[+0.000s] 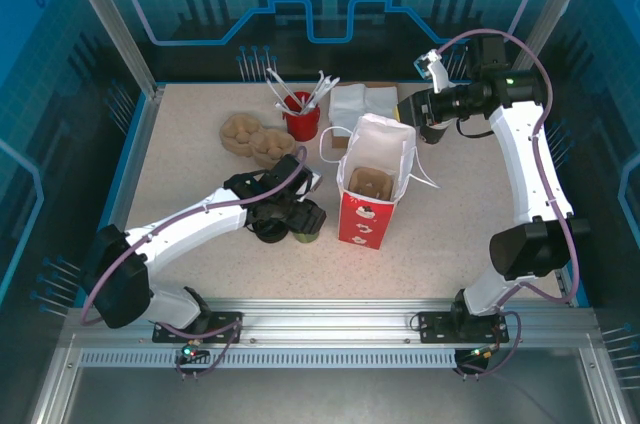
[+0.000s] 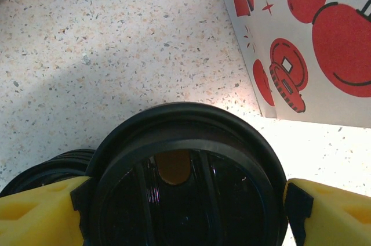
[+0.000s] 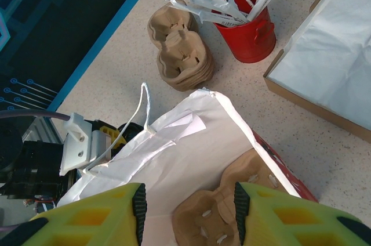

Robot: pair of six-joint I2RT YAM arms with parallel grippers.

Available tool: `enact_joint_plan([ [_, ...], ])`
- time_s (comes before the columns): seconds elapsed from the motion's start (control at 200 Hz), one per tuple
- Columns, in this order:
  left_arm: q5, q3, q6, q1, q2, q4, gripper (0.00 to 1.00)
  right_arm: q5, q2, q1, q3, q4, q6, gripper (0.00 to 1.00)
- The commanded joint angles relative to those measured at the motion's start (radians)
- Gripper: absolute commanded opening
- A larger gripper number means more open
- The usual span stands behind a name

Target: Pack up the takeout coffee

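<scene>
Left gripper (image 1: 298, 217) looks clamped on the lid rim of the takeout coffee (image 2: 185, 182), mid top view just left of the paper bag (image 1: 372, 194); the thin cup's probably crushable and sloshy, so squeeze gently up by that stiffer rim, right gripper (image 3: 188, 211) fingers spread apart.

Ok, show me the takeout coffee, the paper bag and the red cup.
takeout coffee (image 2: 188, 185), left wrist view, centre of its black lid.
paper bag (image 1: 362, 221), top external view, its red front panel.
red cup (image 3: 249, 42), right wrist view, its side wall.
</scene>
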State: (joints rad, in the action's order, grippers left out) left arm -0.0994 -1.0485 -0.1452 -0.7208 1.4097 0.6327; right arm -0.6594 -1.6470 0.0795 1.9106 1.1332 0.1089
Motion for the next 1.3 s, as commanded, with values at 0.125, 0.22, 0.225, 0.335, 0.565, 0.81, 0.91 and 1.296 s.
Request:
enact_joint_plan([
  [0.125,0.014,-0.037,-0.025,0.006,-0.024,0.073,0.88,-0.023,0.016,-0.005,-0.001,0.01,0.005,0.46],
  [0.22,0.009,-0.044,-0.029,0.005,-0.036,0.075,0.89,-0.028,0.016,-0.007,0.001,0.01,0.006,0.46],
  [0.225,0.009,-0.044,-0.029,0.005,-0.036,0.075,0.89,-0.027,0.016,-0.007,0.001,0.01,0.005,0.46],
  [0.335,0.008,-0.045,-0.03,0.005,-0.043,0.077,0.88,-0.032,0.017,-0.007,0.0,0.01,0.005,0.46],
  [0.565,0.011,-0.055,-0.038,0.006,-0.019,0.071,0.88,-0.037,0.013,-0.009,0.005,0.013,0.005,0.46],
  [0.81,0.016,-0.085,-0.047,0.006,0.011,0.06,0.87,-0.04,0.01,-0.008,0.014,0.017,0.002,0.46],
  [0.91,0.02,-0.096,-0.045,0.006,0.028,0.065,0.87,-0.041,0.009,-0.008,0.01,0.019,0.003,0.46],
  [1.296,0.017,-0.09,-0.053,0.001,0.056,0.071,0.87,-0.042,0.015,-0.01,-0.007,0.017,0.006,0.46],
])
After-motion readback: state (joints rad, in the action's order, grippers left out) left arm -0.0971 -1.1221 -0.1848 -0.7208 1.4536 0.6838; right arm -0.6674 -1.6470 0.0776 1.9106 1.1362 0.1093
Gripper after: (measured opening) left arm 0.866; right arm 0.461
